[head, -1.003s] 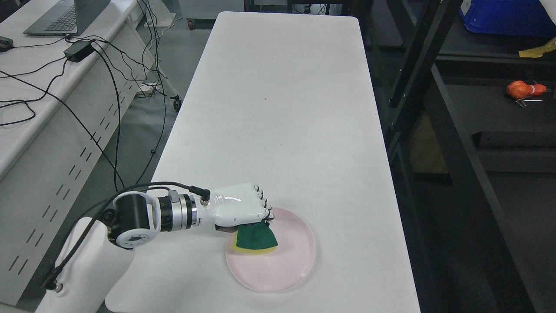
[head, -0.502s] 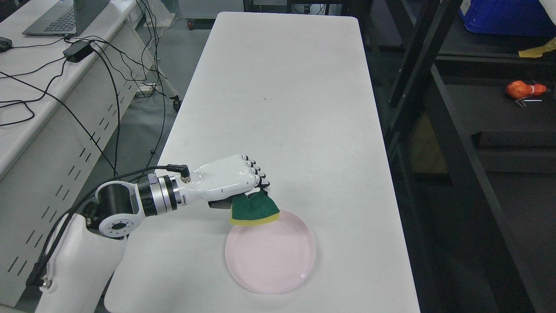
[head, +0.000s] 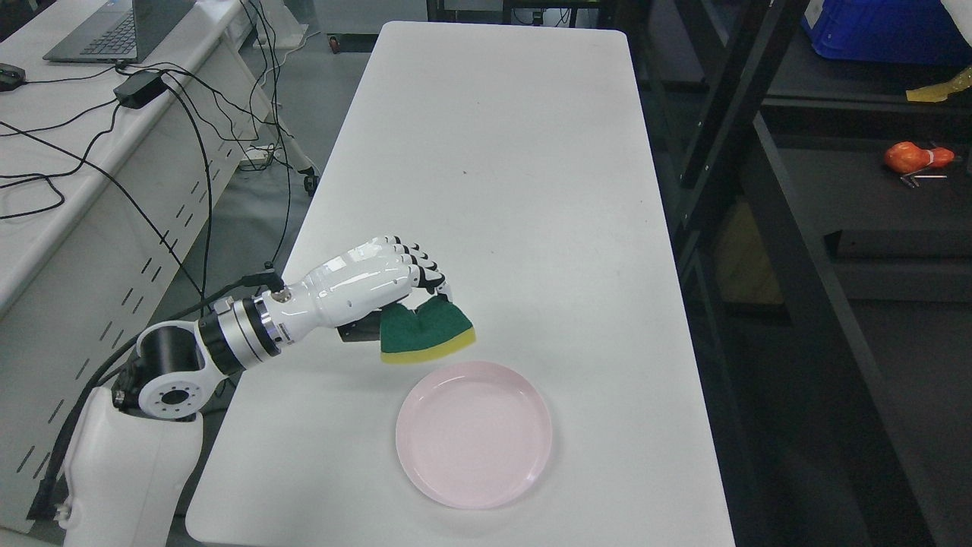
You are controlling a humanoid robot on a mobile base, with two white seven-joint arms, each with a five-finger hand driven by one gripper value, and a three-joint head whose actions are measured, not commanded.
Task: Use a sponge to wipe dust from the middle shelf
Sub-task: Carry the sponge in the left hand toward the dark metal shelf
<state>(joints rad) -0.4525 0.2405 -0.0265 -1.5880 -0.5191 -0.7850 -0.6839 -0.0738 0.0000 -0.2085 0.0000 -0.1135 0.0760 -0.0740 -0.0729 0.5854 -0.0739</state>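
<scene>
My left hand [head: 410, 292] is shut on a green and yellow sponge [head: 425, 333] and holds it in the air above the white table [head: 493, 152], just up and left of a pink plate [head: 474, 432]. The sponge is bent in my grasp, green side up, yellow edge below. The plate has nothing on it. A dark metal shelf rack [head: 759, 175] stands to the right of the table. My right hand is out of view.
An orange object [head: 915, 157] lies on a dark shelf at the right, and a blue bin [head: 881, 30] sits higher up. A desk with a laptop [head: 114, 30], a power brick and cables stands at the left.
My left hand has lifted the sponge off the pink plate and carried it up and to the left. The plate stays in place.
</scene>
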